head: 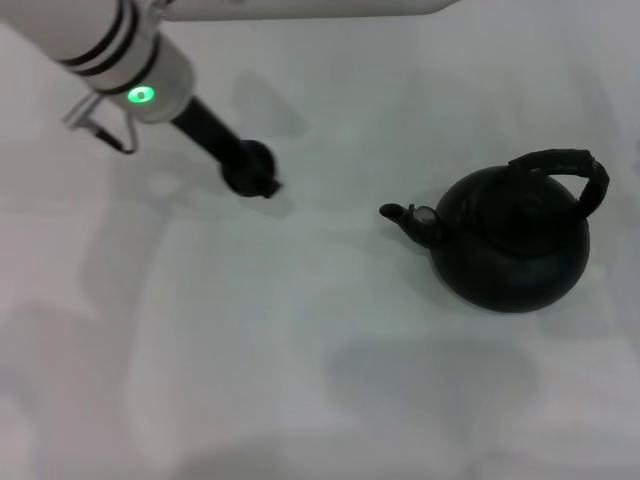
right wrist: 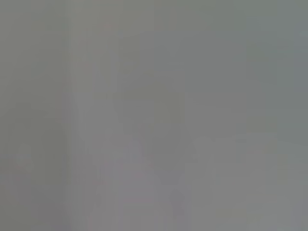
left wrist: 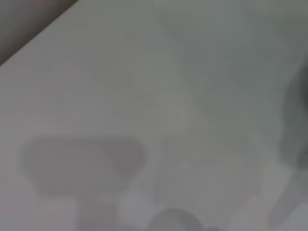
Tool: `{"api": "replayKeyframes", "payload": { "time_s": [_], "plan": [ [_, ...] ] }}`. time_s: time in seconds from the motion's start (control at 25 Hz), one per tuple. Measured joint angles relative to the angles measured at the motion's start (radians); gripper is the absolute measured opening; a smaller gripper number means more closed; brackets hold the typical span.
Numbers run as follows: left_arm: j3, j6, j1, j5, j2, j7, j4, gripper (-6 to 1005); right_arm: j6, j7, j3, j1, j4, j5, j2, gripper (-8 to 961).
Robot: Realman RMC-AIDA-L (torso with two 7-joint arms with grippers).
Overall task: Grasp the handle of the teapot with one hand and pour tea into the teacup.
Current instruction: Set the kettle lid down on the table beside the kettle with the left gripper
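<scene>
Left pincer [head: 262,182] fingers indistinct; both wrist views blurred.

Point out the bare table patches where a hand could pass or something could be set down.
Free: the wide near strip of the table in front of the teapot, and the gap between the left gripper and the spout. Crowded: only the right side, where the teapot and its handle sit.

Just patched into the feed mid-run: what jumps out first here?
The big black teapot on the right of the white table draws the eye, standing upright, spout pointing left, its arched handle untouched. Next is the left arm reaching in from the upper left, a green light on its wrist; the left gripper is well left of the spout. No teacup or right arm is in sight.
</scene>
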Motion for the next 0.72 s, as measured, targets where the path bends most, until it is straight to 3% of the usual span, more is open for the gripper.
{"api": "replayKeyframes", "payload": {
  "time_s": [0.44, 0.72],
  "plan": [
    [0.172, 0.012, -0.095, -0.153, -0.006, -0.006, -0.105, 711, -0.003, 0.001, -0.003, 0.008, -0.001, 0.0, 0.0, 874],
    [0.203, 0.07, -0.118, -0.175, -0.006, -0.012, -0.175, 712, -0.003, 0.002, -0.005, 0.01, -0.001, -0.002, 0.0, 875]
  ]
}}
